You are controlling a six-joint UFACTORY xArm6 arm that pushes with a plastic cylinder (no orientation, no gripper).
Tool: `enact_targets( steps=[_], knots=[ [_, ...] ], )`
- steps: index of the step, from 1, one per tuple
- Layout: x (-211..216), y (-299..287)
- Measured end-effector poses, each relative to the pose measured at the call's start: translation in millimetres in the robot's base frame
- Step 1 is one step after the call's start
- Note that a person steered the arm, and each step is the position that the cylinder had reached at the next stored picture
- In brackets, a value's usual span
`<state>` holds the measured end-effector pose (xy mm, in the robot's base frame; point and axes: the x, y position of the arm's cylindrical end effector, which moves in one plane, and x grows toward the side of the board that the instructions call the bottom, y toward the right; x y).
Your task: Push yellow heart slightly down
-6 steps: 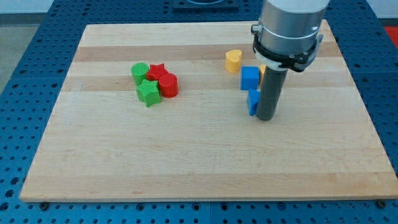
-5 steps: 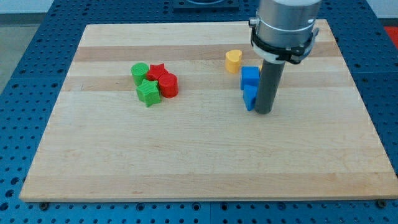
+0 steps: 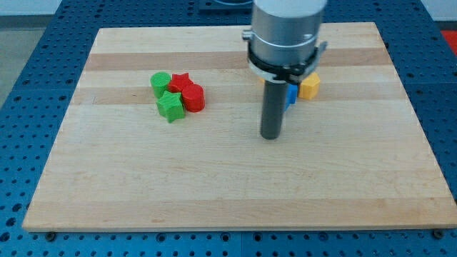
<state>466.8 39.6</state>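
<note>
Only a sliver of the yellow heart shows; the arm's wide body covers most of the place near the view's top where it stood in the earlier frames. My tip (image 3: 270, 136) rests on the wooden board (image 3: 214, 185), right of centre, below that place. A sliver of a blue block (image 3: 291, 93) shows just right of the rod. A yellow-orange block (image 3: 309, 86) lies right of the blue one.
At the view's upper left is a tight cluster: a green cylinder (image 3: 161, 82), a green star (image 3: 170, 107), a red star (image 3: 181, 81) and a red cylinder (image 3: 193, 98). It lies well left of my tip.
The arm has moved left and slightly down. It now hides most of the yellow heart and the blue blocks, and has uncovered the yellow-orange block.
</note>
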Motion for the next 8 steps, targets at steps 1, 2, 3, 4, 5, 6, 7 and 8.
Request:
enact_targets(
  steps=[1,2,3,4,5,6,7,8],
  knots=[
    [-39,-14],
    [-77,-23],
    [-105,-41],
    [-146,-42],
    [-173,-33],
    [-163,-26],
    [-152,-2],
    [-152,27]
  ],
)
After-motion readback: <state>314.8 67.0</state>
